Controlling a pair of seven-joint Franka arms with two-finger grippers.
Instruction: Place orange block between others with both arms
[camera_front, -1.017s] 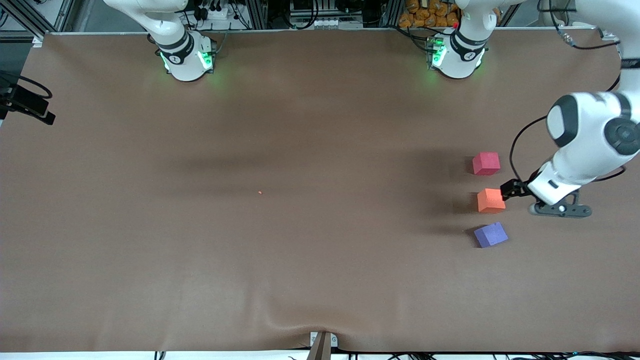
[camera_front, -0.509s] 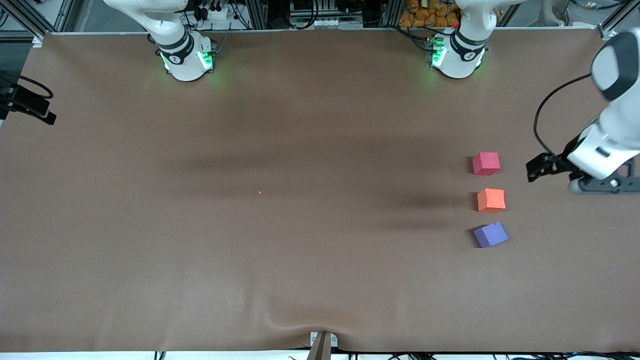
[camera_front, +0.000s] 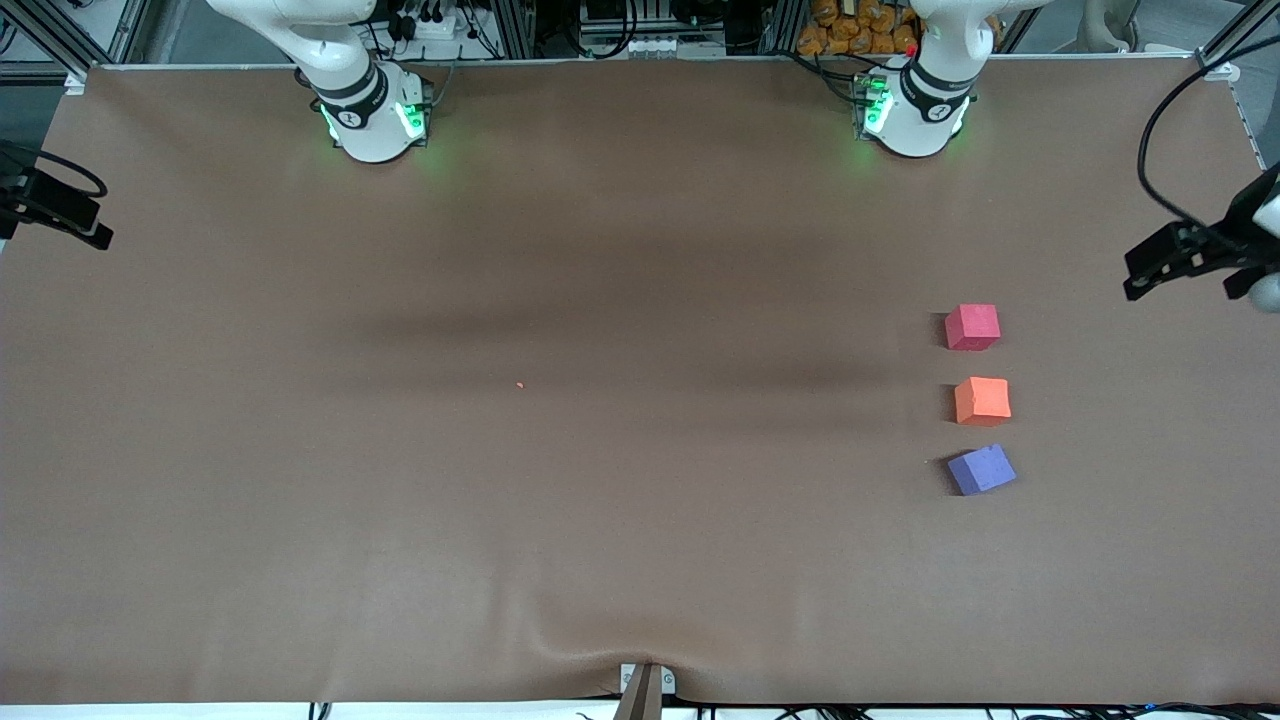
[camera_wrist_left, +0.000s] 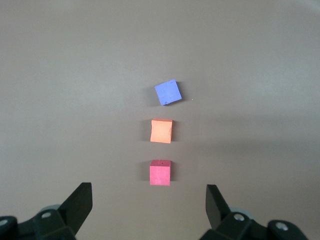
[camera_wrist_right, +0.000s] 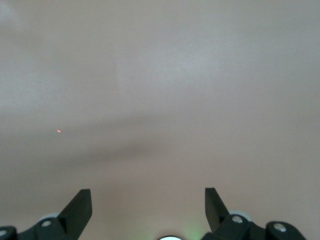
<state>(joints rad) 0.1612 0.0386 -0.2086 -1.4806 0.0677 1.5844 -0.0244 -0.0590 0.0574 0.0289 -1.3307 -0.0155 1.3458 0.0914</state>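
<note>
The orange block (camera_front: 982, 400) (camera_wrist_left: 161, 131) lies on the brown table toward the left arm's end, in a row with the others. The pinkish-red cube (camera_front: 972, 327) (camera_wrist_left: 160, 172) is farther from the front camera and the purple-blue cube (camera_front: 981, 469) (camera_wrist_left: 168, 92) is nearer, turned slightly askew. My left gripper (camera_wrist_left: 148, 189) hangs open and empty, high over the table's edge beside the row. In the front view it shows at the right edge. My right gripper (camera_wrist_right: 147, 192) is open and empty over bare table, and its arm waits near its base (camera_front: 370, 120).
A tiny orange speck (camera_front: 520, 385) (camera_wrist_right: 59, 131) lies mid-table. The brown cover (camera_front: 400, 500) wrinkles at the front edge by a clamp (camera_front: 645, 685). My black right gripper juts in at the right arm's end.
The left arm has lifted away from beside the orange block and swung out toward the table's end and the bases. The three cubes have not moved. The right arm is still.
</note>
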